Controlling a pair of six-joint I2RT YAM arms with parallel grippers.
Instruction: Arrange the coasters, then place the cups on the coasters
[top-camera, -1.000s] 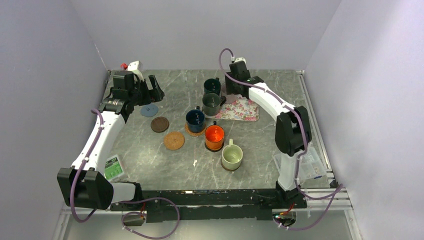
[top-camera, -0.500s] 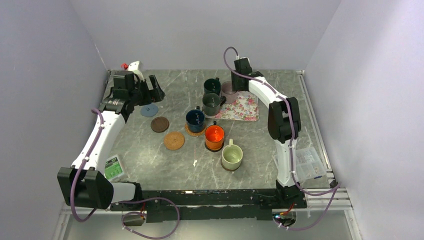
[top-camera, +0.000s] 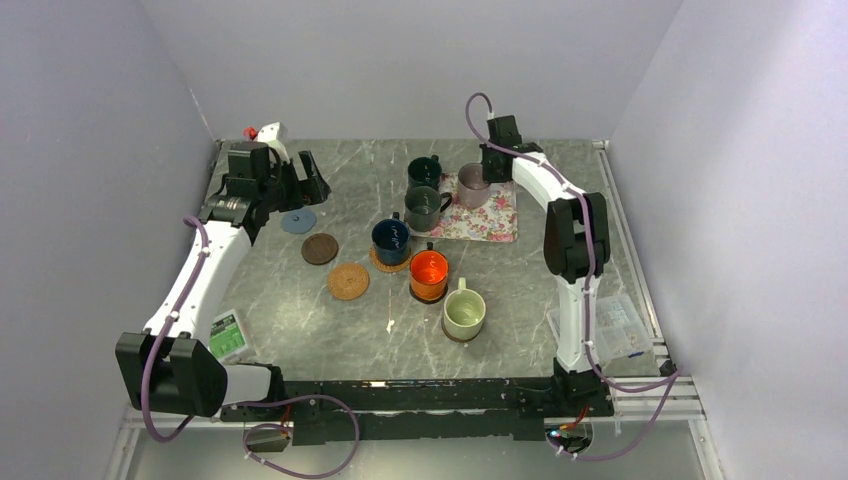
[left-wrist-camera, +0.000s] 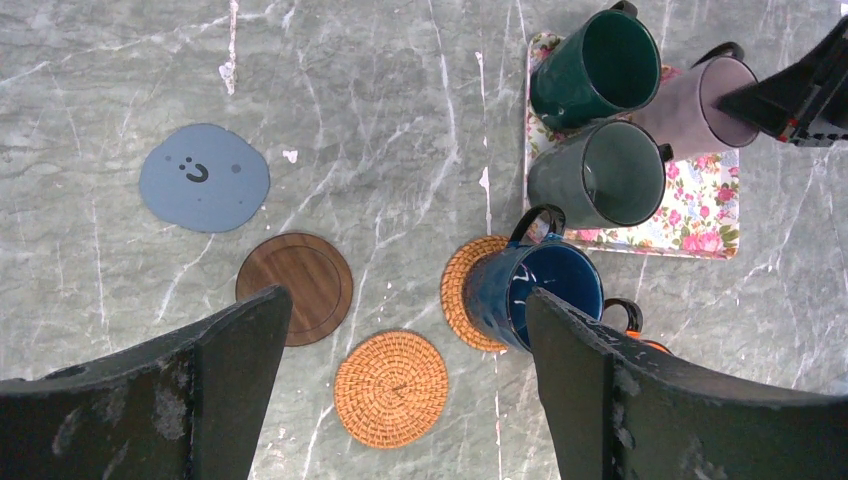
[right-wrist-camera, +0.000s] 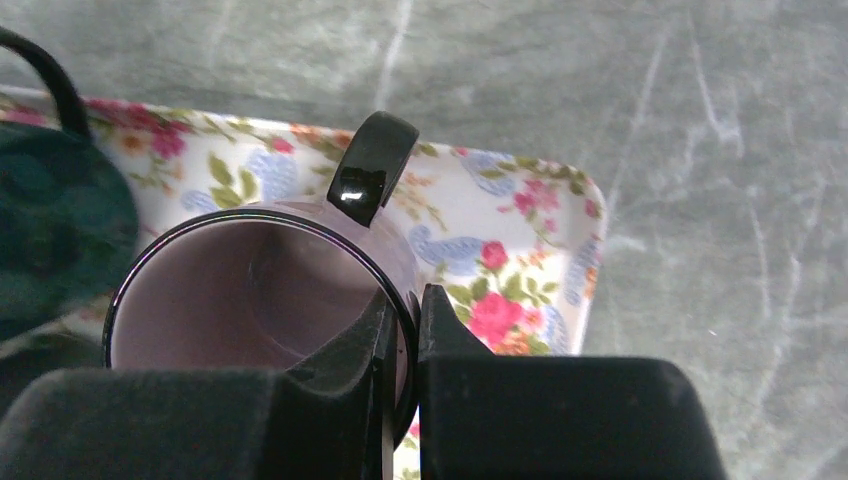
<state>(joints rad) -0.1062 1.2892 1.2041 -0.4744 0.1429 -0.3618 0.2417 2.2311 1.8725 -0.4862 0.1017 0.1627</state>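
right gripper (right-wrist-camera: 405, 310): jaws pinched narrow on the rim of the mauve cup (right-wrist-camera: 250, 310), one finger inside, one outside, just beside its black handle
mauve cup position: upright over the floral mat (right-wrist-camera: 520, 250), far right part of the table (top-camera: 300, 330); can't tell if it rests on the mat or is lifted off it
left gripper (left-wrist-camera: 405, 298): jaws spread wide, holding nothing, hovering above the far left part of the table, well above the coasters there
grey-blue coaster (left-wrist-camera: 204, 177): bare, flat on the table, far left
dark brown coaster (left-wrist-camera: 295, 288): bare, just beside the grey-blue one on its near side
tan woven coaster (left-wrist-camera: 391, 388): bare, near the dark brown one, nearer the arm bases
navy cup (left-wrist-camera: 535, 290): sits on a second woven coaster (left-wrist-camera: 460, 290), centre of table
orange cup (top-camera: 429, 272): on a dark coaster, just beside the navy cup on the near side
cream cup (top-camera: 464, 313): near-right of the orange cup; what's under it is mostly hidden
dark green cup (left-wrist-camera: 595, 65): at the mat's far left corner, no coaster
dark grey cup (left-wrist-camera: 600, 172): at the mat's left edge, just beside the dark green one, no coaster
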